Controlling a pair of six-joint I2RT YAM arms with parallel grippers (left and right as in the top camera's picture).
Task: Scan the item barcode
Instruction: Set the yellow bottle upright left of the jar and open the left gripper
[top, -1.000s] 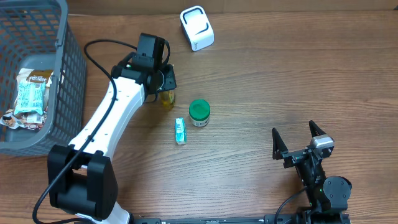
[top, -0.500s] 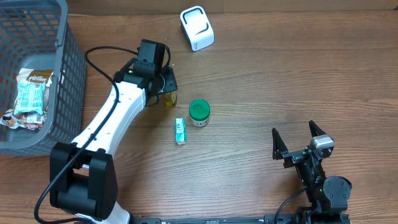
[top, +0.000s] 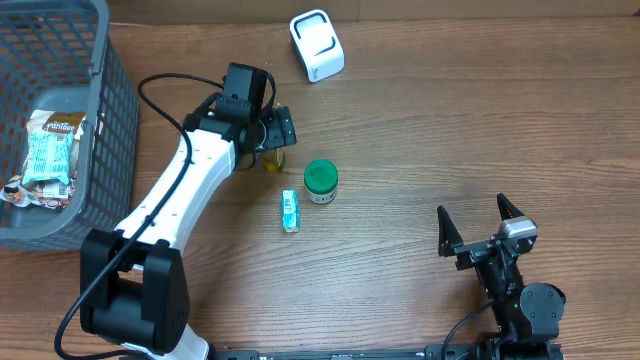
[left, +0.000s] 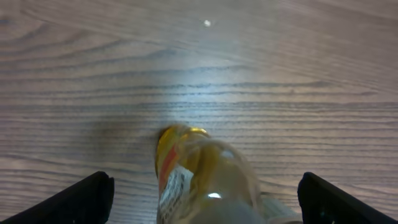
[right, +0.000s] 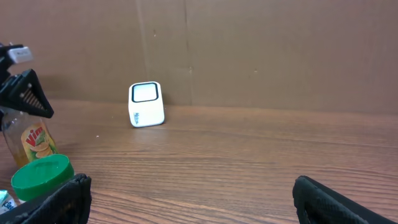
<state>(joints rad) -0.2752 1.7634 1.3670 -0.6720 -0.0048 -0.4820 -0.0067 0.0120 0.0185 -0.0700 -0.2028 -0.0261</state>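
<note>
Standing upright on the table (top: 450, 120), the bottle (top: 271, 158) is a small clear one of yellow liquid with a yellow and orange label, left of the table's middle. The left gripper (top: 266, 140) hangs right over it, released: in the left wrist view its jaws stand wide to either side, with bare wood showing between each of them and the bottle, so nothing is grasped. From the right wrist view, one black jaw of that gripper sits level with the bottle's top and hides its cap. The scanner (top: 317, 45), a small white block with a dark-rimmed window, stands near the far edge of the table, apart from the bottle and a little to its right in the overhead view. Just beside the bottle on the near right is a jar (top: 321, 181) with a green lid, close but not touching it as far as the overhead view shows. Nearer the robot lies a small green and white box (top: 290, 211), flat on the wood, just beside the jar. At the far left stands a grey mesh basket (top: 110, 120) with a few packs (top: 50, 150) lying in it, well apart from the bottle. The right gripper (top: 472, 208) waits at the near right of the table, well away from everything, its jaws spread wide with nothing between them.
</note>
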